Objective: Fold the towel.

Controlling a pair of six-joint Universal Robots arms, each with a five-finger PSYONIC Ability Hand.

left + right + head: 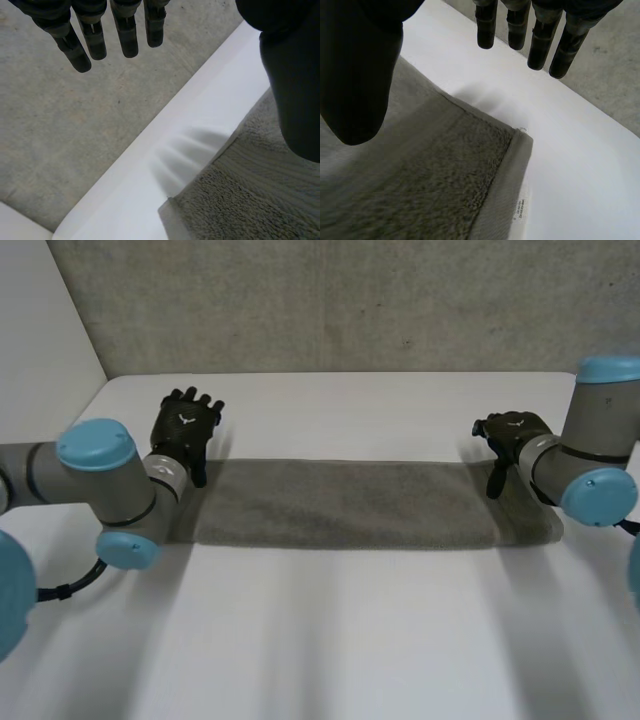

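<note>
While the white worktop (330, 640) carries the grey towel (345, 505) as one long flat strip, nothing grips it.
Left hand (185, 430) and right hand (512, 435) — fingers straight, thumbs apart, empty — hang over its far corners; closing unevenly could drag one end and skew the fold.

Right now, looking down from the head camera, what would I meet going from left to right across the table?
Left hand, open → grey towel, a long flat strip lying between the hands → right hand, open.
</note>
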